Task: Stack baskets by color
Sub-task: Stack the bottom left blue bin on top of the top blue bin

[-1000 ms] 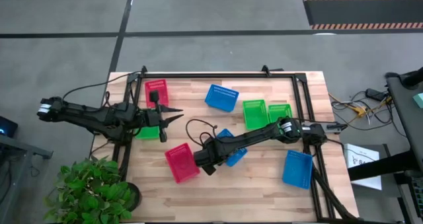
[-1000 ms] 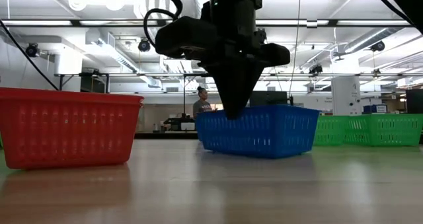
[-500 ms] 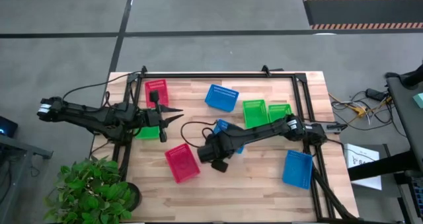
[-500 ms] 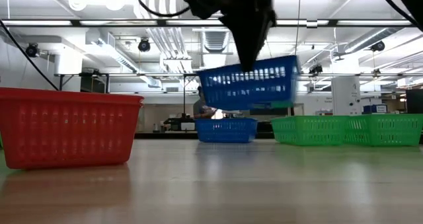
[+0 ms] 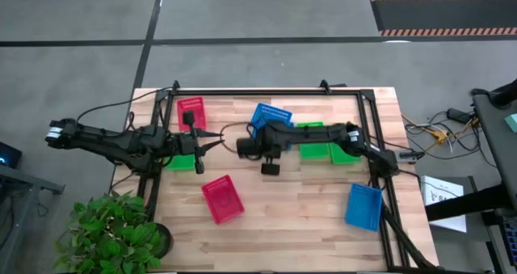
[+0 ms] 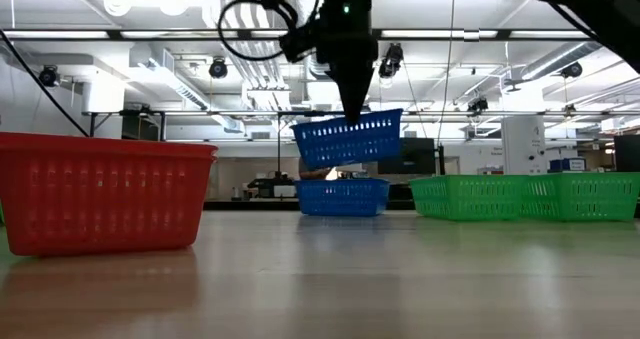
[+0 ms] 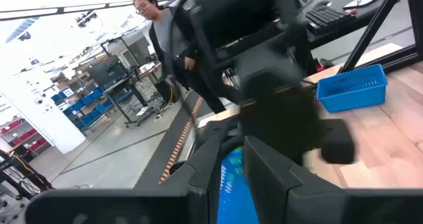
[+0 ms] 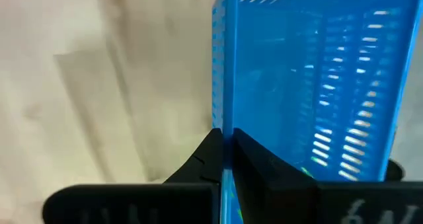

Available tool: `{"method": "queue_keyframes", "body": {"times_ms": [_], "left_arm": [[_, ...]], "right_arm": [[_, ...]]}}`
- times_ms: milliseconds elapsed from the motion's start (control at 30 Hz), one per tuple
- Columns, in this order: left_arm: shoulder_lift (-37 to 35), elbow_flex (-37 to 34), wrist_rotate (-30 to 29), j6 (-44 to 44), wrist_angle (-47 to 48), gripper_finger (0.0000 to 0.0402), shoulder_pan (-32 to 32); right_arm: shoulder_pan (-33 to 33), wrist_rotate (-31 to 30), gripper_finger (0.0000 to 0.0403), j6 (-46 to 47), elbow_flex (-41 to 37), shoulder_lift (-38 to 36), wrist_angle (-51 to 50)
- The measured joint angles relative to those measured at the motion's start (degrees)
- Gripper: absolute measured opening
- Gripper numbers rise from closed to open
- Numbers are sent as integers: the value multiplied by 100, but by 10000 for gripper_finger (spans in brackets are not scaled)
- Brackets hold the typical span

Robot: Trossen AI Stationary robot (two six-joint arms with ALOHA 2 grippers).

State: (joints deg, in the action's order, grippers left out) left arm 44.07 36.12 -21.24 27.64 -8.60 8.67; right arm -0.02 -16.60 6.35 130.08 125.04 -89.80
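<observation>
My right gripper (image 6: pixel 352 114) hangs over the middle of the table, shut on a blue basket (image 6: pixel 348 140), which is in the air, tilted, above and in front of a second blue basket (image 6: pixel 343 196) standing on the table. In the high view my right arm (image 5: pixel 307 141) hides most of the held basket. My left gripper (image 5: pixel 212 142) waits open at the table's left, level, with nothing between its fingers. Red baskets stand at the far left (image 5: pixel 191 112) and near the front (image 5: pixel 222 199). Two green baskets (image 5: pixel 311 137) stand side by side under my right arm. My right gripper pinches one side wall of the blue basket at its top rim (image 8: pixel 223 121), one finger inside the basket and one outside. The fingers come from above, pointing steeply down. The basket hangs below them, tilted and clear of the table.
A third blue basket (image 5: pixel 363 207) lies near the table's right front corner. A green basket (image 5: pixel 182 162) sits under my left arm. A dark frame (image 5: pixel 266 92) runs along the table's far edge. A potted plant (image 5: pixel 109 233) stands off the front left corner.
My right gripper has lifted the blue basket off the table and carried it toward the far edge, up to the blue basket standing there. The wrist has rolled on the way, and the basket now hangs clear and tilted.
</observation>
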Motion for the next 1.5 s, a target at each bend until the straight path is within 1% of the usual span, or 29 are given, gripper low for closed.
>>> {"method": "queue_keyframes", "body": {"times_ms": [233, 333, 433, 500, 600, 700, 1067, 1500], "left_arm": [[0, 2, 0, 28, -76, 51, 0], [9, 4, 0, 28, -146, 51, 0], [7, 4, 1, 28, -149, 51, 0], [7, 4, 1, 28, -149, 51, 0], [7, 4, -1, 26, -149, 51, 0], [15, 4, 1, 28, -149, 51, 0], [13, 4, 0, 28, -149, 51, 0], [11, 4, 0, 27, -149, 51, -1]], "right_arm": [[-544, 5, 11, -664, 272, -134, 76], [-799, 10, 11, -865, 271, -137, 251], [-1046, 118, 11, -764, 176, -134, 595], [-1207, 313, 11, -697, 93, -134, 851], [-1394, 454, 11, -499, 5, -124, 944], [-1531, 455, 11, -200, -41, -124, 976], [-1562, 505, 11, -341, -430, -124, 1200], [-1562, 510, 12, -398, -538, -124, 1441]]}}
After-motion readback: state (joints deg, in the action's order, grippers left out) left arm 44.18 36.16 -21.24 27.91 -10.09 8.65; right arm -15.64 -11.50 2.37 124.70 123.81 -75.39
